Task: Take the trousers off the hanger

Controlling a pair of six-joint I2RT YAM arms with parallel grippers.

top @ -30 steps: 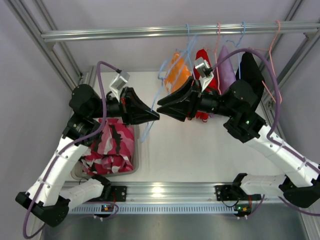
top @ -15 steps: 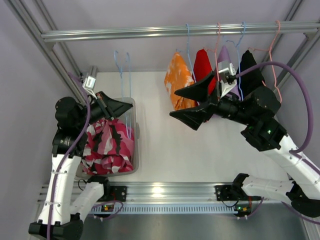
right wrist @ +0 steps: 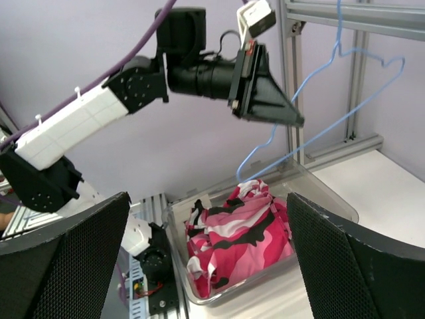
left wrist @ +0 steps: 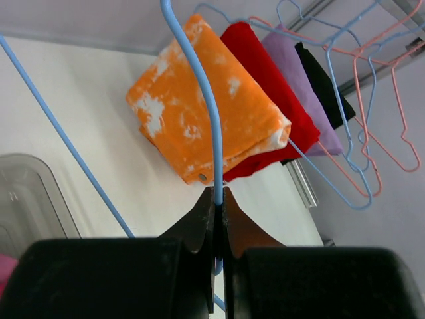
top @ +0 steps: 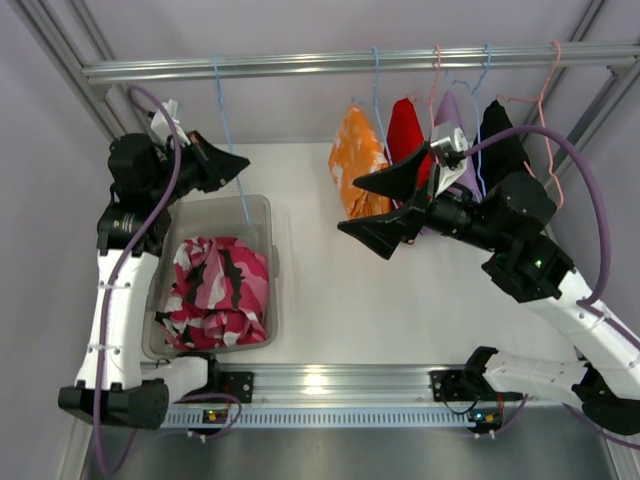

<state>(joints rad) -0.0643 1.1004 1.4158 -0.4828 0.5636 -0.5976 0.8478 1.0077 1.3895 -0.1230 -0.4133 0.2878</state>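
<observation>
The pink-white-black camouflage trousers [top: 215, 290] lie bunched in a clear bin [top: 271, 262] at the left; the right wrist view also shows the trousers [right wrist: 240, 231] in the bin [right wrist: 335, 199]. An empty blue hanger [top: 232, 165] is pinched in my left gripper [top: 238, 160], which is shut on its wire [left wrist: 214, 133] above the bin's far end. Its hook reaches up to the rail [top: 300, 66]. The orange trousers [top: 358, 150] with white blotches hang folded over another hanger [left wrist: 199, 113]. My right gripper [top: 362, 208] stands wide open and empty just in front of them.
Red [top: 405, 125], purple [top: 447, 115] and black [top: 500, 140] cloths hang on hangers right of the orange pair. Their pink and blue hangers [left wrist: 372, 133] dangle at the rail's right end. Frame posts [top: 130, 120] stand close to my left arm.
My right gripper opened wide and drew back right. My left gripper carried the blue hanger left and back toward the rail.
</observation>
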